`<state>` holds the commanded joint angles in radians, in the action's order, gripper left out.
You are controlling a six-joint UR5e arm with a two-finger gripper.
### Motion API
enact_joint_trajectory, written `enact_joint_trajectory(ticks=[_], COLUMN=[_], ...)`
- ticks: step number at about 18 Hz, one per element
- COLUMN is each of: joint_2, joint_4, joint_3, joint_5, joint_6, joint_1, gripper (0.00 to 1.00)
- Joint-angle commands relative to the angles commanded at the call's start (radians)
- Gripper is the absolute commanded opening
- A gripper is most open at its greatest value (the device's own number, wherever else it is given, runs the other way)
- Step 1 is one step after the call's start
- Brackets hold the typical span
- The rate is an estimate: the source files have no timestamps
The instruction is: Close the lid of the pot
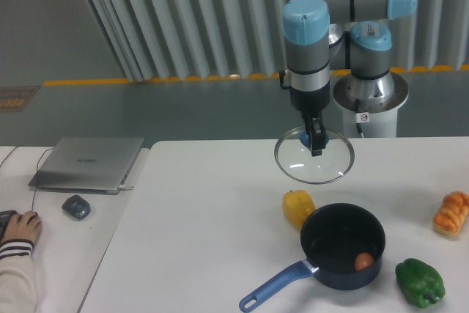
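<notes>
- Camera view: we see the end effector [314, 139] pointing down, fingers closed on the blue knob of the pot lid [314, 160].
- Lid hangs tilted in the air, clear of the surface [205, 210], above and just far-left of the pot [343, 245].
- Pot sits uncovered on the near right, handle running near-left; a small reddish object [364, 261] lies inside.
- Yellow pepper [297, 207] touches the pot's left rim, green pepper [420, 282] near right, bread [451, 212] far right.
- Laptop [86, 164], mouse [76, 207] and a person's hand [22, 226] on the left.
</notes>
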<state>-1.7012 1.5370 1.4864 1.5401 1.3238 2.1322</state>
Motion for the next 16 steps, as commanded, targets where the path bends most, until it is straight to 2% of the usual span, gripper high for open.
enact_joint_trajectory(ticks=[16], joint_2=[-0.002], joint_4=[-0.003], joint_3=[-0.008], joint_5=[0.000], joint_6=[-0.011], joint_1=[0.003], gripper=[0.49])
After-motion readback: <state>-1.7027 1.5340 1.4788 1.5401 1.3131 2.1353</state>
